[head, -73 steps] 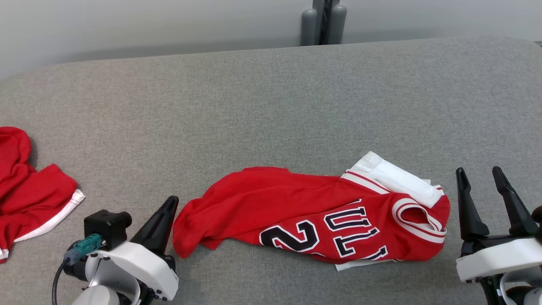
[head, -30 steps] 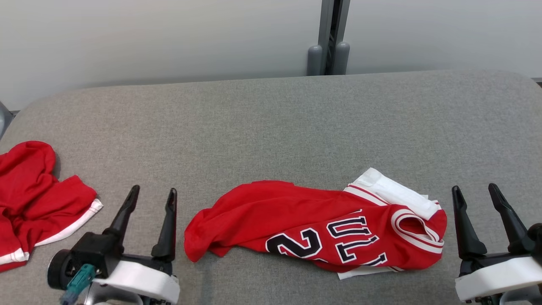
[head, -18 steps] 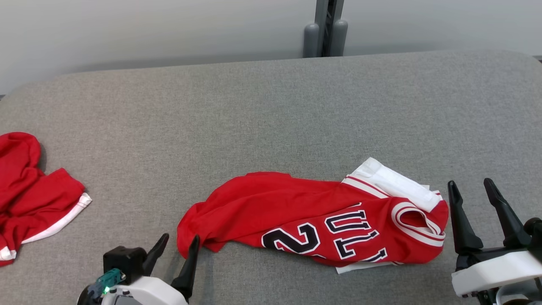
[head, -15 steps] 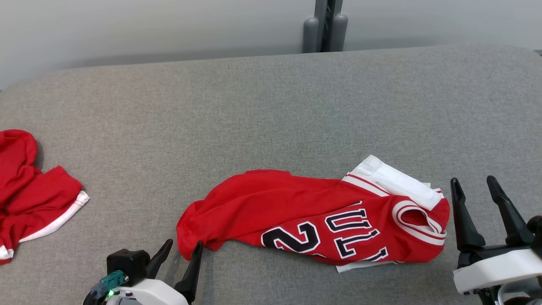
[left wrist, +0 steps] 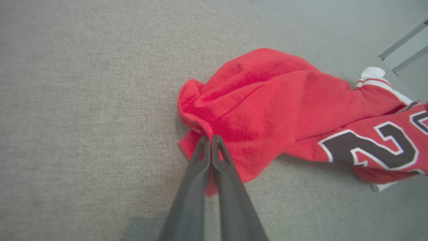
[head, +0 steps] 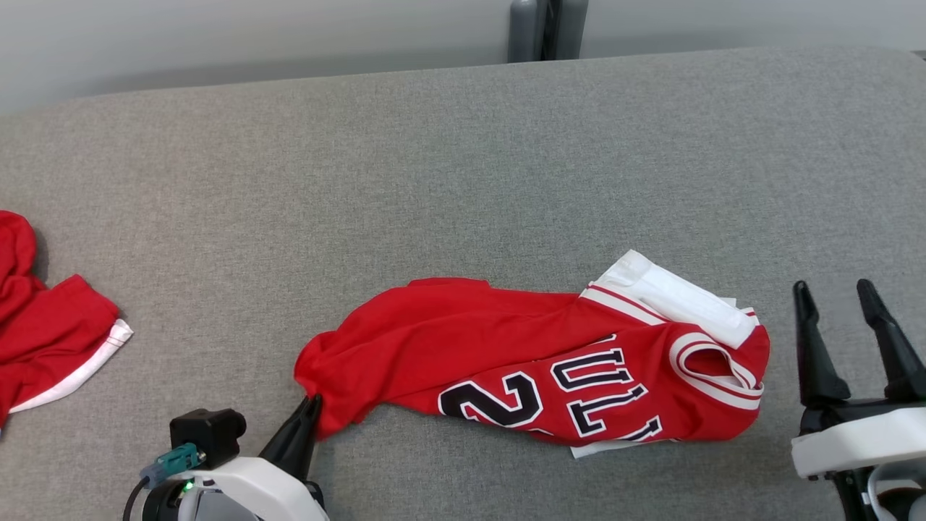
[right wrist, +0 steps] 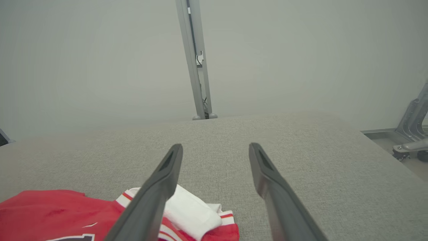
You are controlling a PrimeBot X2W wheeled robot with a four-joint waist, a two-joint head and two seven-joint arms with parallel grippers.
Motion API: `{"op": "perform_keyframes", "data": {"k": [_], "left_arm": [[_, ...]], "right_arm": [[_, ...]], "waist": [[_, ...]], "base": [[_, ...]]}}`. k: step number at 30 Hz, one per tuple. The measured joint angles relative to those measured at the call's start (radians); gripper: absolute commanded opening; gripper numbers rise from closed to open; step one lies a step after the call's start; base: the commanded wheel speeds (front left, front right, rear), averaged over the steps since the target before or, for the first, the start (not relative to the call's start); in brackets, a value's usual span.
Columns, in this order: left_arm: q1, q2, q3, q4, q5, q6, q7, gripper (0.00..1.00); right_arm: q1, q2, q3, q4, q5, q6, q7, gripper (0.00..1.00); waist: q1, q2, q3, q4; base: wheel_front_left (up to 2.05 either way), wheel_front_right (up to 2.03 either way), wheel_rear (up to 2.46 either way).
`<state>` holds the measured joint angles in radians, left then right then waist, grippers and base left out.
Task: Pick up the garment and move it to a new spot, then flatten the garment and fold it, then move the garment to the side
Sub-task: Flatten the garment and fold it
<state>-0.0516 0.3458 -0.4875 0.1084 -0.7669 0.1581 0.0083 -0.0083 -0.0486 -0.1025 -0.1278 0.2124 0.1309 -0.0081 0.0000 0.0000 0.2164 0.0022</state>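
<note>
The garment (head: 535, 362) is a red jersey with white trim and dark numbers, lying crumpled on the grey padded table (head: 463, 159). My left gripper (head: 312, 402) is at the jersey's lower left corner. In the left wrist view that gripper (left wrist: 210, 138) is shut on a fold of the red garment (left wrist: 267, 110). My right gripper (head: 835, 293) stands open just right of the jersey's collar end, with nothing between its fingers. The right wrist view shows that gripper (right wrist: 215, 147) open above the table, the garment (right wrist: 60, 214) at its lower left.
A second red garment (head: 43, 333) with a white hem lies at the table's left edge. A grey post (head: 546, 29) stands behind the far edge. A metal frame (right wrist: 411, 134) sits beyond the table's right side.
My left gripper moved up to the jersey's left corner and shut on the cloth. The head camera tilted, shifting the whole picture. The right gripper stayed open.
</note>
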Motion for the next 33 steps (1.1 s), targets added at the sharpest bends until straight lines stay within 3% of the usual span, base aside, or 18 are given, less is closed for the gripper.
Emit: {"op": "perform_keyframes", "data": {"k": [7,12,24,25,26,28,33], "left_arm": [[-0.032,0.000,0.010,0.008,0.022,0.001,-0.044,0.00],[-0.053,-0.004,0.003,0.010,0.032,0.000,-0.053,0.00],[-0.081,-0.014,-0.007,0.025,0.037,-0.009,-0.067,0.00],[-0.082,-0.014,-0.007,0.027,0.037,-0.010,-0.070,0.00],[-0.084,-0.013,-0.008,0.029,0.037,-0.012,-0.070,0.00],[-0.091,-0.014,-0.007,0.031,0.037,-0.012,-0.078,0.00],[-0.095,-0.012,0.002,0.024,0.046,-0.009,-0.105,0.00]], "right_arm": [[-0.052,-0.012,-0.035,0.037,-0.013,0.000,0.009,1.00],[-0.092,-0.058,0.043,0.159,0.001,0.000,0.059,1.00],[-0.153,-0.072,0.090,0.360,0.048,0.000,0.052,1.00],[-0.154,-0.072,0.091,0.366,0.052,0.000,0.051,0.55],[-0.154,-0.072,0.093,0.368,0.053,0.000,0.046,0.43],[-0.155,-0.068,0.089,0.362,0.060,0.000,0.029,0.00],[-0.146,-0.060,0.067,0.311,0.047,0.000,0.006,0.00]], "waist": [[0.0000,0.0000,0.017,0.005],[0.0000,0.0000,0.035,0.023],[0.0000,0.0000,0.083,0.051],[0.0000,0.0000,0.086,0.052],[0.0000,0.0001,0.089,0.054],[0.0000,0.0000,0.093,0.056],[0.0000,0.0000,0.089,0.053]], "base": [[0.00,0.00,0.00],[0.00,0.00,0.00],[0.00,0.00,0.00],[0.00,0.00,0.00],[0.00,0.00,0.00],[0.00,0.00,0.00],[0.00,0.00,0.00]]}}
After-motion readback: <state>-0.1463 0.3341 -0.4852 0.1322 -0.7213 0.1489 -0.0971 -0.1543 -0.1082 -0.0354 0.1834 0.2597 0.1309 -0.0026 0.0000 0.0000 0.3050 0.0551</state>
